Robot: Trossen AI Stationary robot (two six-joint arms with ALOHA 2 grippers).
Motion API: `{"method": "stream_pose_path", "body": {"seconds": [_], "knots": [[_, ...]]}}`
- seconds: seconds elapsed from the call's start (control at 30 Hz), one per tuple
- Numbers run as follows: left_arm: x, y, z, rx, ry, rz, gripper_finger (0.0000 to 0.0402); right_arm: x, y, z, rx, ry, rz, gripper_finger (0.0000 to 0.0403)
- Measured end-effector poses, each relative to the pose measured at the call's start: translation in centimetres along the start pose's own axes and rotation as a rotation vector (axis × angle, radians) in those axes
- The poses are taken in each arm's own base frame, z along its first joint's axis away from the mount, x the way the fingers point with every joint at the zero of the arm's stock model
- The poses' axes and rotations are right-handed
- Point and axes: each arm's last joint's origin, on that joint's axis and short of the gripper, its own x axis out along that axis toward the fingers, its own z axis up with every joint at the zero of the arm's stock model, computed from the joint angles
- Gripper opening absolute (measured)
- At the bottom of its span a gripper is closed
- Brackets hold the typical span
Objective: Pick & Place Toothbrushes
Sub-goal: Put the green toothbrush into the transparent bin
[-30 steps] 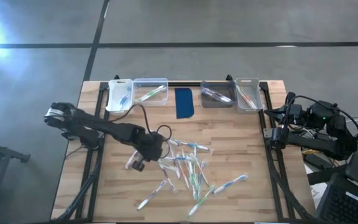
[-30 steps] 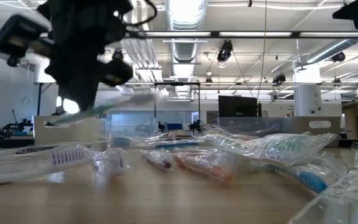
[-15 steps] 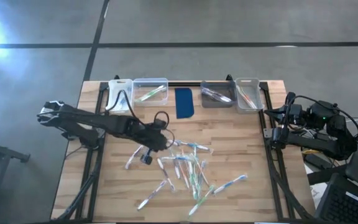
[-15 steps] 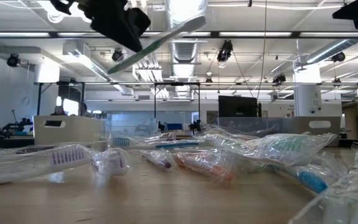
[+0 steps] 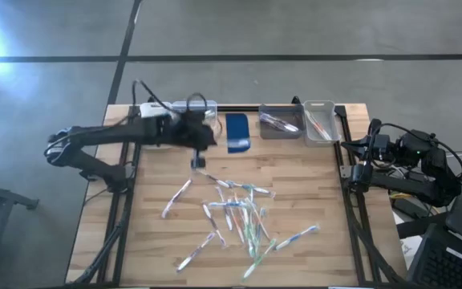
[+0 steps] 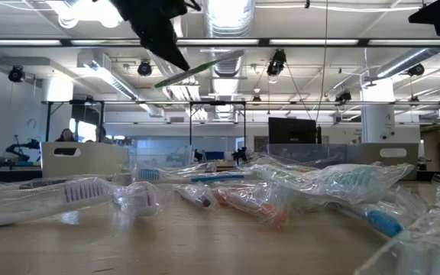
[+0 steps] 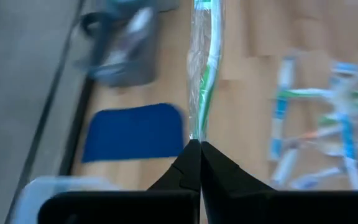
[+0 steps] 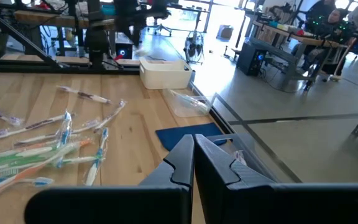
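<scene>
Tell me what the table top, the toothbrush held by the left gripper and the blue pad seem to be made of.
Table top: looks like wood, pale butcher-block strips with visible grain, low sheen.
Toothbrush held in the left gripper: likely plastic, green and white, inside a clear crinkly film wrapper that glints.
Blue pad: matte dark blue, flat with rounded corners; possibly foam or rubber, the look leaves it open.

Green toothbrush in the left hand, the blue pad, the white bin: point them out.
green toothbrush (image 7: 205, 87): left wrist view, mid-handle inside its wrapper.
blue pad (image 5: 237, 132): high view, its centre.
white bin (image 8: 164, 74): right wrist view, its side wall.
</scene>
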Motion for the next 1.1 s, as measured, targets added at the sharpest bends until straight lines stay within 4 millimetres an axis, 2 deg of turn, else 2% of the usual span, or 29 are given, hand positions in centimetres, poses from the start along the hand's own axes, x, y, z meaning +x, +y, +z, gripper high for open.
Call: {"method": "stream_pose_path", "body": {"seconds": [0.3,0.57,0.77,1.1], "knots": [[-2.3,7.0,-1.1,-0.144,0.075,0.176,0.0000,0.0,0.0,0.0,0.000,0.000,0.000,0.0008],[-2.8,11.3,-4.0,-0.339,0.134,0.269,0.0000,0.0,0.0,0.0,0.000,0.000,0.000,0.0008],[-1.2,13.2,-6.2,-0.445,0.246,0.268,0.0000,0.0,0.0,0.0,0.000,0.000,0.000,0.0008],[2.6,14.3,-7.9,-0.446,0.359,0.225,0.0000,0.0,0.0,0.0,0.000,0.000,0.000,0.0008]]}}
